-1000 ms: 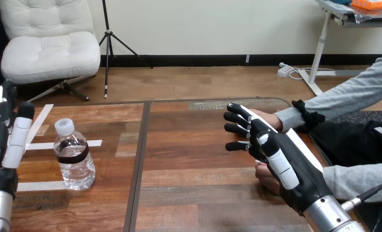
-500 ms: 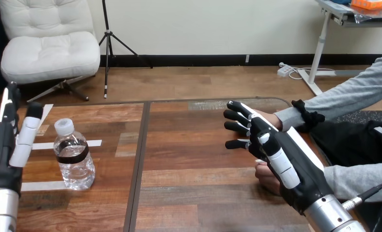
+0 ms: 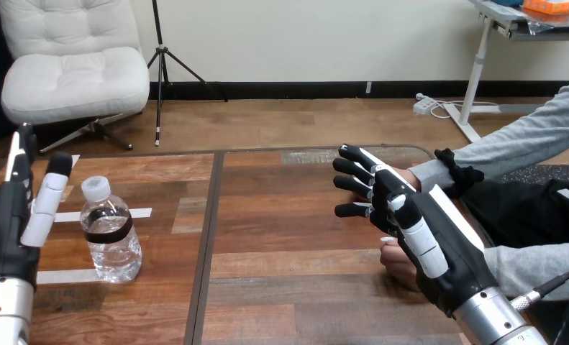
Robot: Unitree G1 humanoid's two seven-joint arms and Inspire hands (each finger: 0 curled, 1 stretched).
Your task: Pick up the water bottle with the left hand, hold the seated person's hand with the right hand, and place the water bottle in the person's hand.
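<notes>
bottle: water bottle (image 3: 110, 231) stands upright and capped on the counter (image 3: 288, 237), about 8 o'clock in the head view, next to white tape strips (image 3: 64, 276). Nothing touches it.
left hand: left hand (image 3: 8, 230) is at the bottle's 9 o'clock, just beside it with a visible gap. Fingers are straight, pointing up, spread wide, holding nothing.
right hand: right hand (image 3: 450, 262) is at about 4 o'clock in the view, fingers stretched toward 10 o'clock. It's relaxed, not curled, gripping nothing.
person: the person's upper hand (image 3: 405, 177) sits right behind the right hand's fingers. No wrap visible, and I can't tell if they touch. The person's lower hand (image 3: 396, 262) rests on the counter at the right hand's 7 o'clock, just under the thumb.
step: looks like the left-hand approach to the bottle. Grasp not made, and the hold on the person's hand not made either.
how: translate the left hand toward 3 o'clock with the fingers kept wide until the bottle body sits between thumb and fingers, then close. Aim for the dark label band at mid-height, not the neck. Squeeze moderately, since the thin plastic will probably dent. Lift straight toward 12 o'clock.
risk: a thumb arriving first could tip or shove the bottle toward 3 o'clock. Closing early would clip the cap.
right side: close gently round the upper hand. Its palm orientation for the handover is unclear.
</notes>
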